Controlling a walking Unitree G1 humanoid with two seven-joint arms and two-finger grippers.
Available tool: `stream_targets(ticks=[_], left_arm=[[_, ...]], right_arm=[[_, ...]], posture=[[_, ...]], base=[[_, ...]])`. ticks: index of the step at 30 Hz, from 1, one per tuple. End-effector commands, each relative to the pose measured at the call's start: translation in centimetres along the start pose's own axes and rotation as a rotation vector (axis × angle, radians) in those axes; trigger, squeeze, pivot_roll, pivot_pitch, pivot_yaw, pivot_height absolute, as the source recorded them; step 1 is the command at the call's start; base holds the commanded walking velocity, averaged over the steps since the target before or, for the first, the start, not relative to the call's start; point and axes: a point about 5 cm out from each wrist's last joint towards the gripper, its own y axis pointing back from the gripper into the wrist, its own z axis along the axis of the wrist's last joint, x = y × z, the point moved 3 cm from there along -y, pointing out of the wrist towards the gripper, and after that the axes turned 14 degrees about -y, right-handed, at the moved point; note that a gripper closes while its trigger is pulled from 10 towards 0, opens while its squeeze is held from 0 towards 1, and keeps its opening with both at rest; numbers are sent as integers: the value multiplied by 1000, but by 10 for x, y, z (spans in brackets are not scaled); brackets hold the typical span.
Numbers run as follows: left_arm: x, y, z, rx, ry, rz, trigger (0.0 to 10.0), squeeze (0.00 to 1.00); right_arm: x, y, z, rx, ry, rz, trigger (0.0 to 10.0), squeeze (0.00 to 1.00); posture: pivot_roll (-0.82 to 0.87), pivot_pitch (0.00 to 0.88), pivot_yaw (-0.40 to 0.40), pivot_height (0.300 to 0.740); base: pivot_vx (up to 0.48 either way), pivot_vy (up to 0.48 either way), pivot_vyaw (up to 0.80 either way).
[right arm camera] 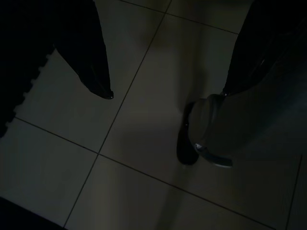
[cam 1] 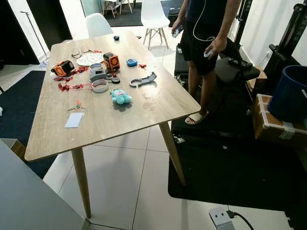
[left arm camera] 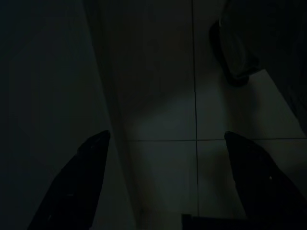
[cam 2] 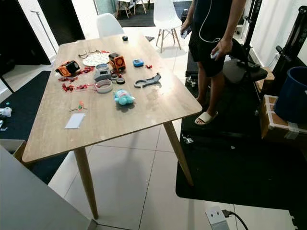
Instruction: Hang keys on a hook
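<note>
The keys [cam 1: 76, 106], a small cluster with a red-green charm, lie on the pale wood-grain desk [cam 1: 144, 115] beside a flat white card [cam 1: 74, 120], well apart from both tools. The left tool [left arm camera: 163, 158] and right tool [right arm camera: 168, 91] hang low over glossy floor tiles [right arm camera: 72, 158], their black tapered fingers spread wide, pinching nothing. A grey curved hook piece [cam 1: 143, 80] rests further along the desk.

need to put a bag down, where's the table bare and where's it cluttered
Bare: the near end of the wooden table, from the white card to the front edge, and the right side past the teal toy. Crowded: the far left, around the orange gadgets and tape roll.
</note>
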Motion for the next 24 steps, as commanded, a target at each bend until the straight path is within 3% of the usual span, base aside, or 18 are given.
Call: stream_targets(ticks=[1,24], left_arm=[[1,1,-3,13,-11,4,10000,0],[3,0,-2,25,-32,-9,10000,0]], right_arm=[[2,0,1,-9,-7,10,10000,0],[11,-1,5,-17,-6,27,10000,0]], posture=[[-119,0,85,740],[-108,0,97,740]], base=[[0,0,0],[0,0,0]])
